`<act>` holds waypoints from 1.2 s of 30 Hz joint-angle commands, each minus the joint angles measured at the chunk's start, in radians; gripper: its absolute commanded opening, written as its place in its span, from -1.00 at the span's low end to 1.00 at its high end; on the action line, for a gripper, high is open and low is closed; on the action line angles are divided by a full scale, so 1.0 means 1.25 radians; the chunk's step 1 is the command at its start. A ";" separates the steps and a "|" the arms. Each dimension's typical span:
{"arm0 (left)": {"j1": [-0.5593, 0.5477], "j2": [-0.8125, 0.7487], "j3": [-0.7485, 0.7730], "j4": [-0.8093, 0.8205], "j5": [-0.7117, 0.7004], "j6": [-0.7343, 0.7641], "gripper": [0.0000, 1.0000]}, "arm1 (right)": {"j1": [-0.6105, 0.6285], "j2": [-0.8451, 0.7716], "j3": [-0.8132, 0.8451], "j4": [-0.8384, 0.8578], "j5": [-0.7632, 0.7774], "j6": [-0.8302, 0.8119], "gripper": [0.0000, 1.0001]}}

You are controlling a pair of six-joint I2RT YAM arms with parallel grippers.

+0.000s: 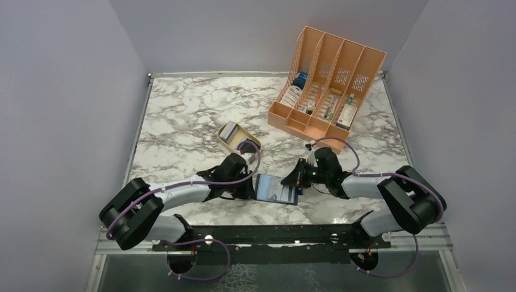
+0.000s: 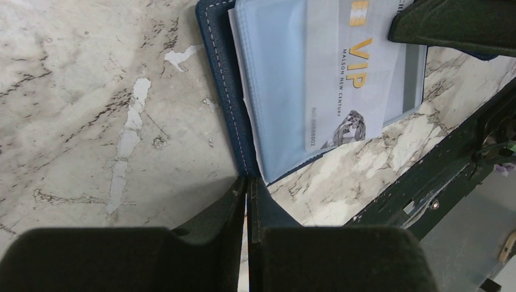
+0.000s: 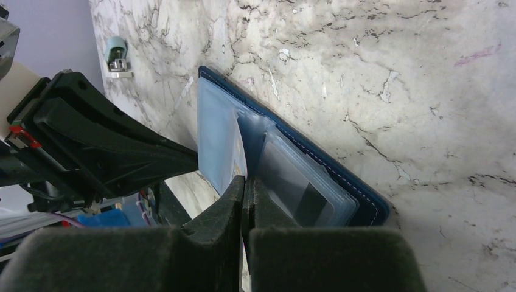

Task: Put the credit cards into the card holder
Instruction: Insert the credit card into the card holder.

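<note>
Pinching from both sides, I have the navy-blue, wallet-like card holder (image 2: 222, 85) lying open on the white-and-grey marbled tabletop (image 2: 91, 91) between my two grippers; my left gripper (image 2: 246, 190) has its fingers pressed together on the near corner of the navy cover, as best I can judge; my right gripper (image 3: 245, 185) has its fingers closed on the edge of a credit card, putting it into one of the grey-clear plastic sleeves.

The pale grey credit card (image 2: 350, 85) with gold VIP lettering and a printed diamond is just ahead of my left fingertips, across the open sleeves; I cannot tell how far it sits inside the pocket.

I judge the card light, stiff and slick, best taken by a short edge so the leading edge is free to enter a pocket; the sleeves look thin, floppy and slippery, with mouths likely to fall shut unless held apart; the holder itself seems light enough to skate on the smooth marble, so the cover wants pinning.

The cover shows pale stitching along its border; the sleeves fan out from the spine; a gold rounded tin (image 1: 236, 135) sits just beyond my left gripper.
</note>
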 commanded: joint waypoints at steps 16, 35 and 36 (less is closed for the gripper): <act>-0.002 -0.042 0.018 -0.002 -0.041 -0.030 -0.79 | 0.021 -0.093 0.106 -0.283 0.077 -0.064 -0.26; 0.009 0.039 0.017 0.083 0.029 -0.016 -0.81 | 0.109 -0.024 0.123 -0.248 0.134 -0.009 -0.03; 0.009 0.041 0.019 0.083 0.029 -0.015 -0.82 | 0.113 -0.017 0.126 -0.242 0.132 -0.007 -0.04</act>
